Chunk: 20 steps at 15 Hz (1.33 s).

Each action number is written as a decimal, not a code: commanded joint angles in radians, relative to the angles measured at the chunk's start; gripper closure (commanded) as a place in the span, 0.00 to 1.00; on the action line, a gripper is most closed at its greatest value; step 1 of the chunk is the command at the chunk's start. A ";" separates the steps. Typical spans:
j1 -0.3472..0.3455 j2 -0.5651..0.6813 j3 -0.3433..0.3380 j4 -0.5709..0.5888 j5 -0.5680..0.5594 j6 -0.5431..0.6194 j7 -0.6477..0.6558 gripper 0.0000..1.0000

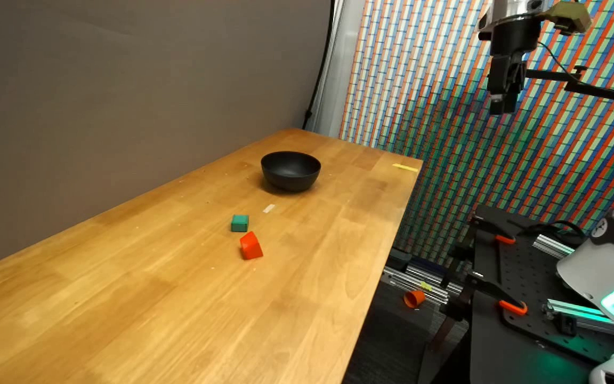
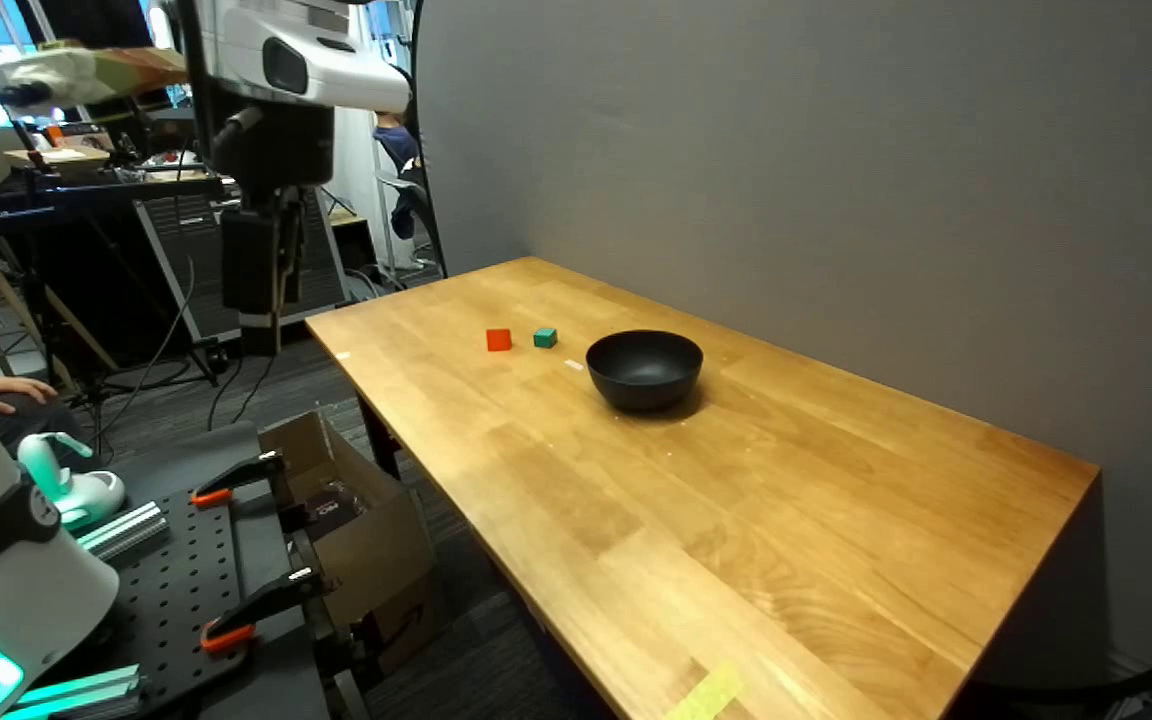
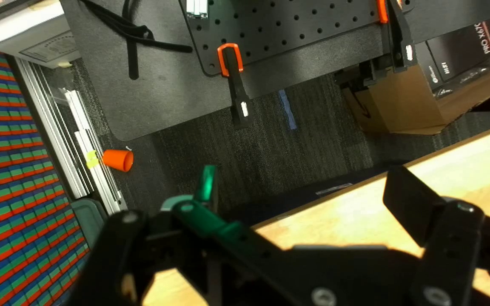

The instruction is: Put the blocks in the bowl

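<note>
The green block [image 1: 240, 223] and the orange-red block [image 1: 251, 247] lie close together on the wooden table. They also show in an exterior view as the green block [image 2: 545, 338] and the orange-red block [image 2: 498, 340]. The round black bowl [image 1: 291, 183] stands upright near them, and the bowl [image 2: 644, 393] looks empty in both exterior views. My gripper [image 1: 502, 104] hangs high, off the table's robot-side edge, away from blocks and bowl; it also shows in an exterior view [image 2: 261, 335]. In the wrist view the gripper [image 3: 304, 187] has fingers wide apart with nothing between them. Blocks and bowl are out of the wrist view.
The table [image 1: 179, 298] stands against a grey wall [image 1: 126, 96]. A gap with floor lies between the table and the robot's black mount [image 3: 160, 93], which has clamps [image 3: 236, 89]. A cardboard box [image 2: 376, 540] and an orange cup [image 3: 118, 160] are on the floor.
</note>
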<state>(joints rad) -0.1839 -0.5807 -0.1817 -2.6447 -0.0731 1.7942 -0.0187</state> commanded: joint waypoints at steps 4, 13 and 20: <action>0.011 0.041 0.018 0.015 0.007 0.027 0.001 0.00; 0.229 0.516 0.192 0.207 0.114 0.450 -0.018 0.00; 0.298 0.939 0.285 0.570 0.069 0.475 -0.028 0.00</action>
<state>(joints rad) 0.0958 0.1791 0.0803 -2.2649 0.0150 2.2869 -0.0234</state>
